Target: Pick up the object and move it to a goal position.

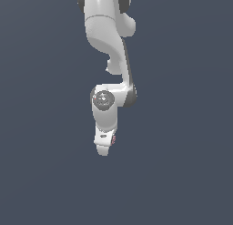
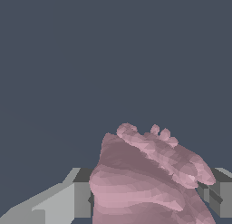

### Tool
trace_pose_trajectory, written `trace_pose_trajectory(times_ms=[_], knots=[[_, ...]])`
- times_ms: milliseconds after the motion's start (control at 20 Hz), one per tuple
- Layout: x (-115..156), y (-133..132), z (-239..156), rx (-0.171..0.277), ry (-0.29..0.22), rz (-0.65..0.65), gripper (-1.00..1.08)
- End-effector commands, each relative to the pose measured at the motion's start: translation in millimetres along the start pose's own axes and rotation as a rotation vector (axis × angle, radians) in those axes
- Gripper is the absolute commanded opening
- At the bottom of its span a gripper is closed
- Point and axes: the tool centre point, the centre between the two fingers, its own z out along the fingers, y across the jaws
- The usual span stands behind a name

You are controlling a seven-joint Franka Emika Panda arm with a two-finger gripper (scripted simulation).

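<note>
Pink lumpy object (image 2: 145, 182) is clamped in the end effector (image 2: 149, 196); irregular shape, slip possible in transit.

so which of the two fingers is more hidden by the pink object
In the wrist view, the finger behind the pink object's knobbly end; the other finger shows mostly uncovered.

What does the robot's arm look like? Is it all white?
Mostly. The arm is smooth, rounded and glossy white, with dark grey bands at its joints and a round grey cap on one joint. The gripper is white, and its fingers are blocky and grey.
</note>
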Motion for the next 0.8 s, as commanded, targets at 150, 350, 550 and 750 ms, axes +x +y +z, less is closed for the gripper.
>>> trace_pose_trajectory(times_ms=[150, 350, 550, 750], knots=[[5, -4, -11, -0.001, 0.0, 0.0, -1.0], [13, -11, -28, -0.001, 0.0, 0.0, -1.0], [26, -21, -53, -0.001, -0.002, -0.001, -1.0], [44, -35, -88, -0.001, -0.002, -0.001, -1.0]])
